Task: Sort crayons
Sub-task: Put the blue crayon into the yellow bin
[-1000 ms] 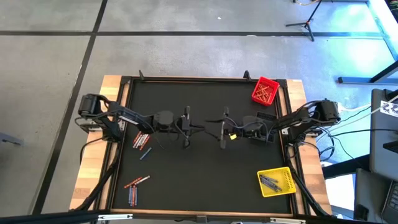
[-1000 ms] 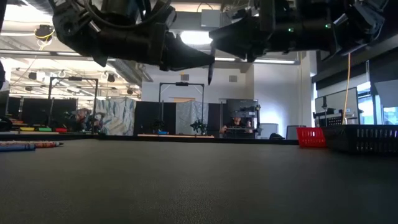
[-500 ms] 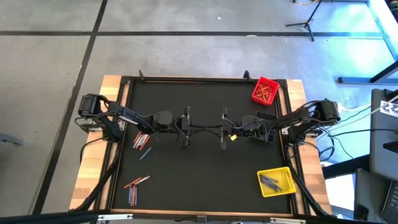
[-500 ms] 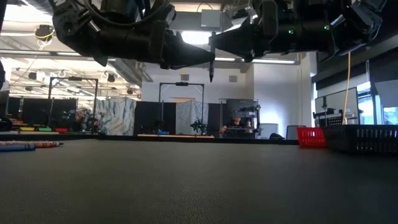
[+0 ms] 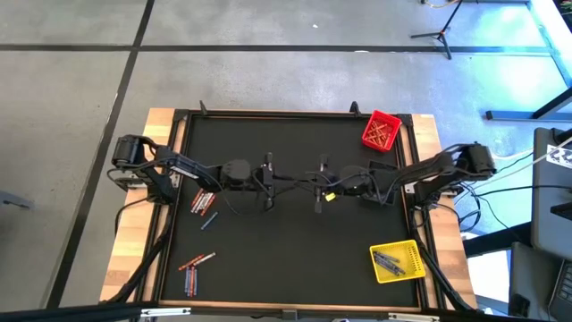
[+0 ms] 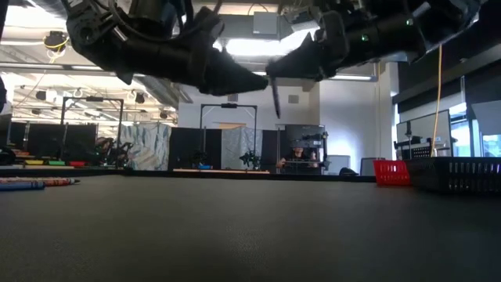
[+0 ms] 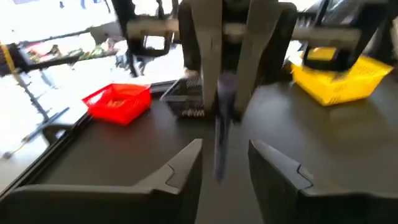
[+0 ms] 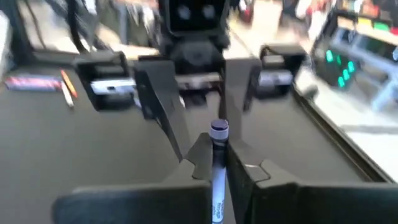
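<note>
A blue-grey crayon (image 6: 275, 98) hangs in mid-air over the table's middle, with my right gripper (image 8: 216, 158) shut on it; in the high view that gripper (image 5: 308, 185) comes in from the right. Facing it, my left gripper (image 7: 225, 168) is open, a finger standing on either side of the crayon (image 7: 222, 140) without touching it. Its tip (image 6: 261, 80) is just left of the crayon. More crayons lie on the black mat in clusters at the left (image 5: 204, 202) and near left (image 5: 195, 268). My right gripper pinches the crayon near its upper end (image 8: 217, 144) between its two fingers. The fingers come roughly level from the table's right side and lie across the crayon. The crayon hangs below the fingertips (image 6: 270, 74), slightly tilted, well clear of the table.
A red bin (image 5: 381, 131) holding crayons sits at the far right corner. A yellow bin (image 5: 396, 261) with grey crayons sits at the near right. The mat's raised rim (image 5: 268, 114) frames the table. A person sits in the room beyond (image 6: 297, 157).
The crayon hung upright where both grippers' tips met. It has now come away from my left gripper's tips, which have let go, and shifted a little toward the right side with my right gripper. It hangs slightly tilted.
</note>
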Controlling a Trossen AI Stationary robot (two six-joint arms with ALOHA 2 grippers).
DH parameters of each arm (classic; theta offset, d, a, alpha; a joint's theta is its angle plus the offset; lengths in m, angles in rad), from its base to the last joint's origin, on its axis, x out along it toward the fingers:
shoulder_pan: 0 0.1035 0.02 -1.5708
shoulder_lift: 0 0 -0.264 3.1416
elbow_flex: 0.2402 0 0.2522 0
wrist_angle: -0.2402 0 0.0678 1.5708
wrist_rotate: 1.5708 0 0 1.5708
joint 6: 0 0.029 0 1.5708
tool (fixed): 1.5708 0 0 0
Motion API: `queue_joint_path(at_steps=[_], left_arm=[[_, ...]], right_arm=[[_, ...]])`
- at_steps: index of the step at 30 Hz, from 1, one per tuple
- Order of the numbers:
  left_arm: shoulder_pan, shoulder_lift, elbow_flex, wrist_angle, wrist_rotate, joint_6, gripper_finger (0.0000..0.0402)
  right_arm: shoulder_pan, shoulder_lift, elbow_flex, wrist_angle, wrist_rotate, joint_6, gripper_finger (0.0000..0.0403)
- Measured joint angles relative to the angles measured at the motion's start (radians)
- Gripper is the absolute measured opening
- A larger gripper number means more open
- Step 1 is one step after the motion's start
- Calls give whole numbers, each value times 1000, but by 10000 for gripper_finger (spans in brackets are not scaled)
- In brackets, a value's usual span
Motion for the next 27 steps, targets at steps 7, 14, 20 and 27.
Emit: queue_joint_path(at_steps=[7, 14, 20, 27], left_arm=[[1, 0, 0, -37, -41, 40, 126], [1, 0, 0, -52, -41, 71, 127], [1, 0, 0, -24, -40, 70, 127], [1, 0, 0, -11, -40, 63, 127]], right_arm=[[28, -165, 88, -496, 62, 134, 23], [156, -305, 132, -898, -66, 308, 14], [309, -379, 151, -1142, -117, 620, 25], [520, -398, 150, -1241, -172, 985, 27]])
